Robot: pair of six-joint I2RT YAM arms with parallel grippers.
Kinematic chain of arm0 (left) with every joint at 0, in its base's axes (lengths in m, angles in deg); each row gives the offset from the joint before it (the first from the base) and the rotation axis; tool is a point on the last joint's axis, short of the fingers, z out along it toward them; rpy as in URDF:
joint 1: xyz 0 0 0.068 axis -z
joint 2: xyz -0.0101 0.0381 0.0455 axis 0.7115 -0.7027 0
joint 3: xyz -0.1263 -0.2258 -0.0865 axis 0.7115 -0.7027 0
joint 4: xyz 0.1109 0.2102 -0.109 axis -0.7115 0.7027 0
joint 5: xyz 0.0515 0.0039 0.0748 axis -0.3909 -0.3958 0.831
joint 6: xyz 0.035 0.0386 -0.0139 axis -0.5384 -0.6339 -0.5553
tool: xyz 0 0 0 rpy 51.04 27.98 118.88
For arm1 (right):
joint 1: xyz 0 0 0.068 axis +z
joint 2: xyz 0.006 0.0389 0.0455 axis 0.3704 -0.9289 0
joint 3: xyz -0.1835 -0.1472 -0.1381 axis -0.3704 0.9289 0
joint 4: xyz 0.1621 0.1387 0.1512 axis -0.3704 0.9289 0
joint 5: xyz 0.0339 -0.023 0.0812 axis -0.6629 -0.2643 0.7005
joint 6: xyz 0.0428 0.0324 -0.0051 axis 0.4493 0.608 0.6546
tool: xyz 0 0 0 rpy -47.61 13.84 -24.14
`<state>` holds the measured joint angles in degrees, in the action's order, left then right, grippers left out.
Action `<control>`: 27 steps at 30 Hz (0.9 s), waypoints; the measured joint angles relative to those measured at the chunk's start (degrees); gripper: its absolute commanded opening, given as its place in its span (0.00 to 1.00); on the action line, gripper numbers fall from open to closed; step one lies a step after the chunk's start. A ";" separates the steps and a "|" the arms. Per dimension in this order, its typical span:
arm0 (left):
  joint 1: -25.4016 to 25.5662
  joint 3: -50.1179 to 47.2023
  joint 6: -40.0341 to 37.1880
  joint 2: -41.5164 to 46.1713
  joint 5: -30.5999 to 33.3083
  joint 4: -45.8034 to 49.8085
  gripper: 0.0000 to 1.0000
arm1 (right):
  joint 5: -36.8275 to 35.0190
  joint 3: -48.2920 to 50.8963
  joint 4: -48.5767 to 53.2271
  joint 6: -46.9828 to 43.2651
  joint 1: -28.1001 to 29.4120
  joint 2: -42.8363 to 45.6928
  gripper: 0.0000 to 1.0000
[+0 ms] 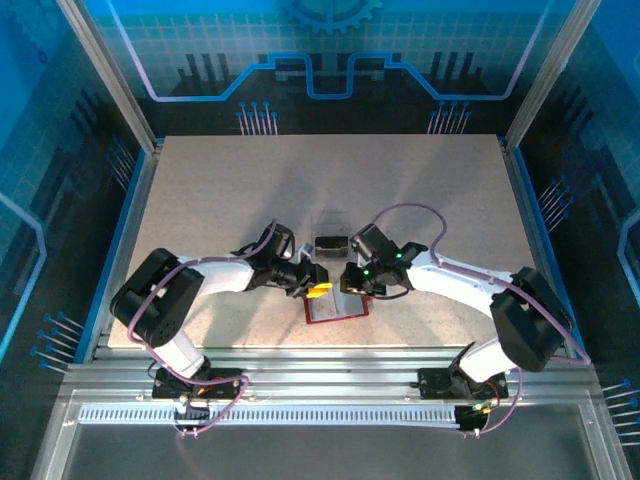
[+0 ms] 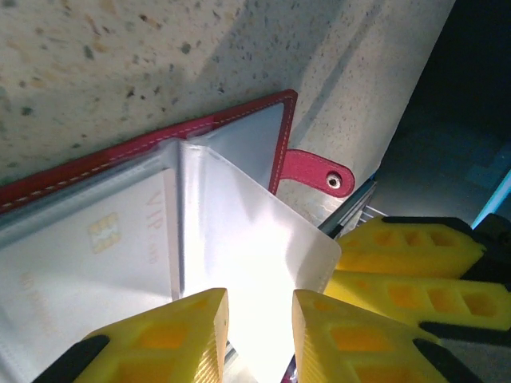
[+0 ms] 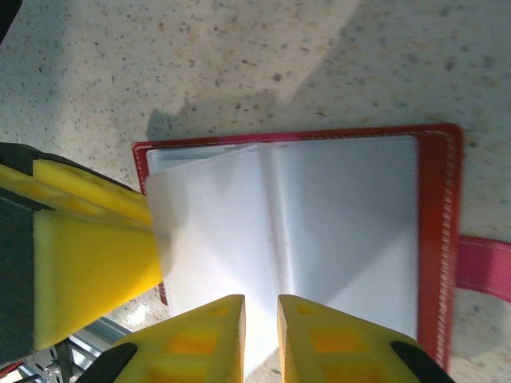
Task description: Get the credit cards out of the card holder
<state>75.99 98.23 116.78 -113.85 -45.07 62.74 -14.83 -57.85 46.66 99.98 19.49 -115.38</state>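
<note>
Fingers apart over the pale pocket leaf [image 2: 255, 239], the left gripper [image 2: 259, 327] hovers above the card holder [image 3: 439, 239]; the right gripper [image 3: 260, 335], its fingers narrowly parted, should be closed squarely on a card edge.

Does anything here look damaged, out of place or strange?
Nothing looks damaged or spilled. The card holder lies open on the table, one pale inner sleeve partly raised; its red tab sticks out sideways.

We count one red card holder [image 1: 337, 307] lying open on the table [image 1: 220, 200], one clear plastic box [image 1: 330, 224] behind it, and two tools: left [image 1: 316, 289], right [image 1: 352, 284].
</note>
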 measured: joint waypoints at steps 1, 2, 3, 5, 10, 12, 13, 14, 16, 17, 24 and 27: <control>0.24 0.00 0.35 -0.35 -0.15 -0.55 0.27 | -0.28 0.50 0.48 -0.07 -0.50 0.72 0.18; 0.39 0.09 0.70 -0.68 -0.28 -0.87 0.28 | -0.37 0.85 0.85 -0.20 -0.90 1.22 0.19; 0.63 0.28 1.03 -1.14 -0.39 -1.18 0.28 | -0.59 1.25 1.40 -0.46 -1.40 1.84 0.19; 1.14 0.92 1.57 -2.08 -0.48 -1.95 0.28 | -0.85 1.97 2.45 -0.87 -2.69 2.95 0.19; 2.62 3.67 2.91 -4.52 -0.63 -3.54 0.29 | -1.22 3.87 4.44 -2.58 -6.27 4.85 0.21; 3.28 4.66 2.95 -5.53 -0.66 -4.04 0.29 | -1.36 4.39 5.16 -3.37 -7.58 5.07 0.22; 3.65 5.05 3.08 -5.97 -0.63 -4.20 0.29 | -1.40 4.50 5.66 -3.78 -8.17 5.09 0.23; 3.98 5.22 3.23 -6.27 -0.63 -4.46 0.29 | -1.64 4.55 6.08 -4.26 -8.68 5.09 0.24; 4.59 5.51 3.56 -6.82 -0.63 -4.57 0.29 | -2.10 4.57 6.73 -5.20 -9.51 5.09 0.25; 4.85 5.60 3.82 -7.06 -0.63 -4.76 0.29 | -2.23 4.57 6.97 -5.62 -9.86 5.14 0.26; 7.10 7.65 4.13 -9.77 -0.52 -3.82 0.30 | -2.49 4.66 7.96 -7.78 -11.63 5.18 0.28; 8.33 8.26 4.13 -9.92 -0.35 -3.28 0.30 | -2.25 4.63 7.87 -8.41 -11.69 4.81 0.27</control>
<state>84.32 106.49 120.92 -123.77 -45.42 59.46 -17.08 -53.22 54.53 91.57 7.80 -110.57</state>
